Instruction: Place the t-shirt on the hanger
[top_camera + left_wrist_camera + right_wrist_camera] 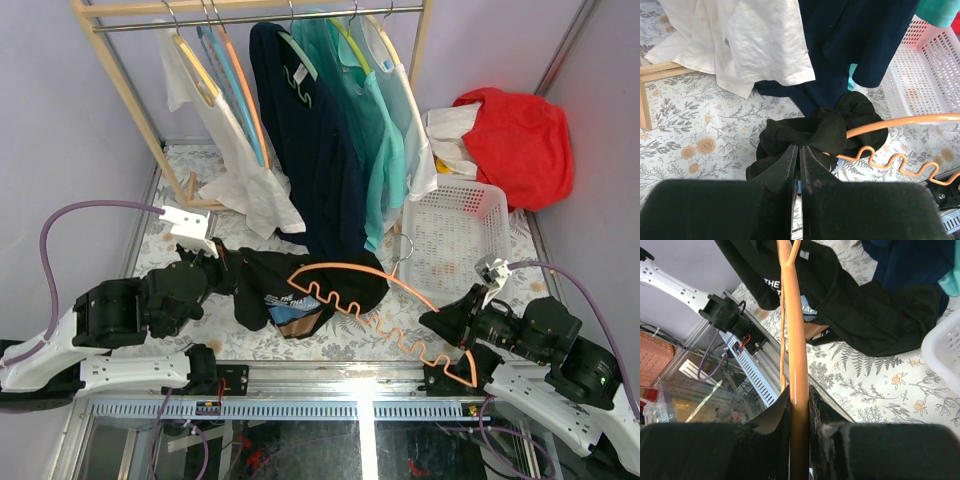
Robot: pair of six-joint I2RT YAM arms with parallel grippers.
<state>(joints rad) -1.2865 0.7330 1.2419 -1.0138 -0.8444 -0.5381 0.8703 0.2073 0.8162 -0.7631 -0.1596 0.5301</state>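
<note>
top external view: i am seeing the black short-sleeved t-shirt [300, 285] with white lettering lying bunched on the floral table cover [180, 170], just below the hanging navy shirt [315, 150]. the thin orange hanger [390, 280] with a wavy lower bar is lying across the t-shirt's right part and reaching toward the right arm. the left gripper [225, 265] is sitting at the garment's left edge, and the right gripper [440, 322] is meeting the hanger near the white plastic basket [455, 195].

left wrist view: the left gripper [800, 150] is pinching a fold of the t-shirt [810, 132], its fingers almost together on the cloth. the hanger [900, 121] is running out rightward from the black folds.

right wrist view: the right gripper [799, 400] is clamping the hanger [791, 315] between its fingers. the orange bar is stretching away over the t-shirt [865, 310], whose lettering is showing at the left.
</note>
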